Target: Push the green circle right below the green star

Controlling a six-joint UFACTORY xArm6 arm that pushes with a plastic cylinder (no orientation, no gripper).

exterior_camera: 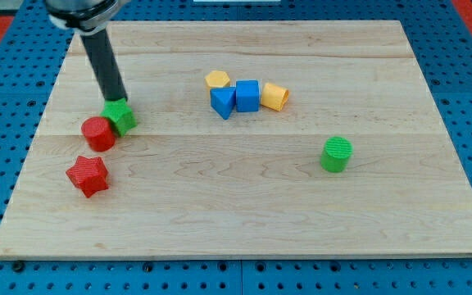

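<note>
My tip (pixel 118 100) touches green star (pixel 122 117), far left. Green circle (pixel 336 155) well right. No gripper, bare rod. Circle round circle's right side, push left slowly, stop below star.

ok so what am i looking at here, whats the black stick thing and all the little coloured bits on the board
The black stick is a robot arm's rod; it has no gripper and holds nothing, it only pushes blocks about with its tip. One camera looks down on a wooden board. The tip sits at the top edge of the green star, which touches a red circle. Below them lies a red star. Near the middle, two blue blocks sit between two yellow blocks. The green circle stands alone at the view's right.
</note>
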